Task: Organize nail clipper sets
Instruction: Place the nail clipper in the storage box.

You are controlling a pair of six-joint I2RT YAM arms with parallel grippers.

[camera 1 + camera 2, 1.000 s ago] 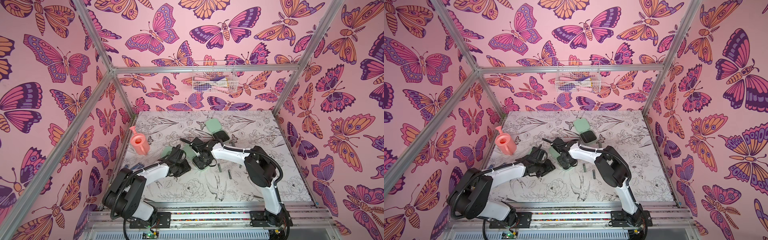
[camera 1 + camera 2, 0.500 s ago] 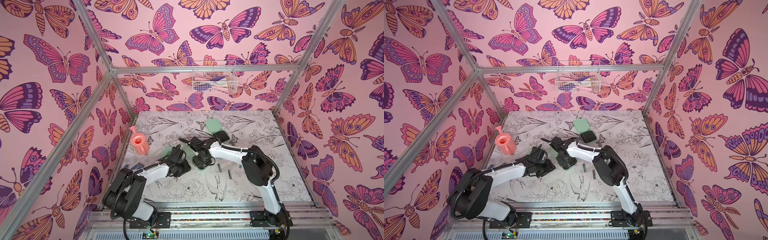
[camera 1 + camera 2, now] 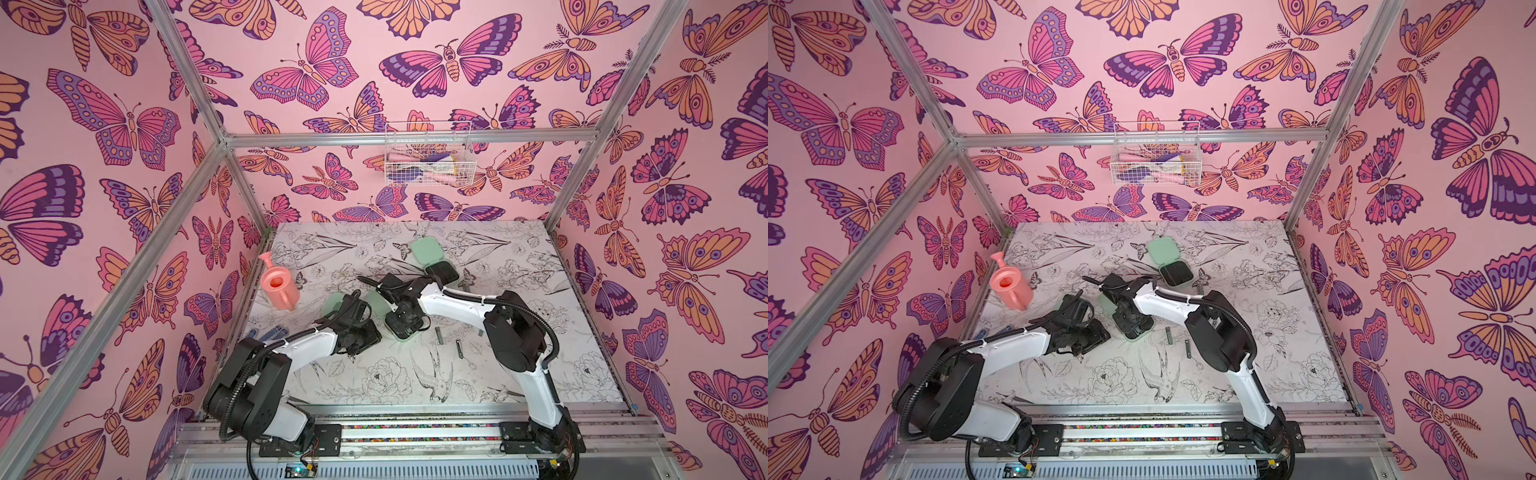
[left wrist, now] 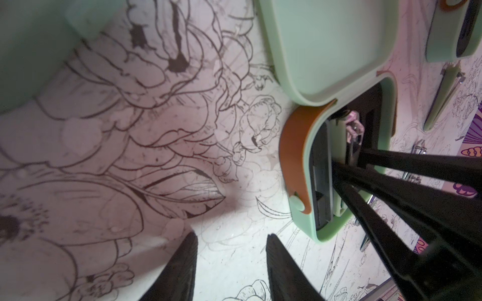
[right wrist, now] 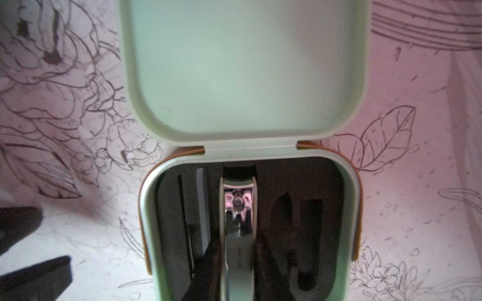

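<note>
Three mint-green nail clipper cases lie on the flower-print mat. The middle case (image 3: 402, 336) lies open, lid (image 5: 245, 70) flat and black inside showing. My right gripper (image 5: 238, 250) reaches into it, shut on a shiny metal nail clipper (image 5: 238, 208) that stands in the centre slot. A second open case (image 3: 432, 259) lies farther back. The third case (image 3: 334, 303) is partly hidden behind the left wrist. My left gripper (image 4: 231, 235) hovers open over bare mat just left of the middle case (image 4: 328, 234), with nothing between its fingers.
Two slim grey tools (image 3: 437, 334) (image 3: 459, 348) lie loose on the mat right of the middle case. A pink watering can (image 3: 279, 286) stands at the left edge. A white wire basket (image 3: 428, 160) hangs on the back wall. A pointed green tool (image 4: 443, 96) lies beyond the case.
The right arm's elbow has swayed slightly while its gripper stays in the middle case. The left arm has not moved.
</note>
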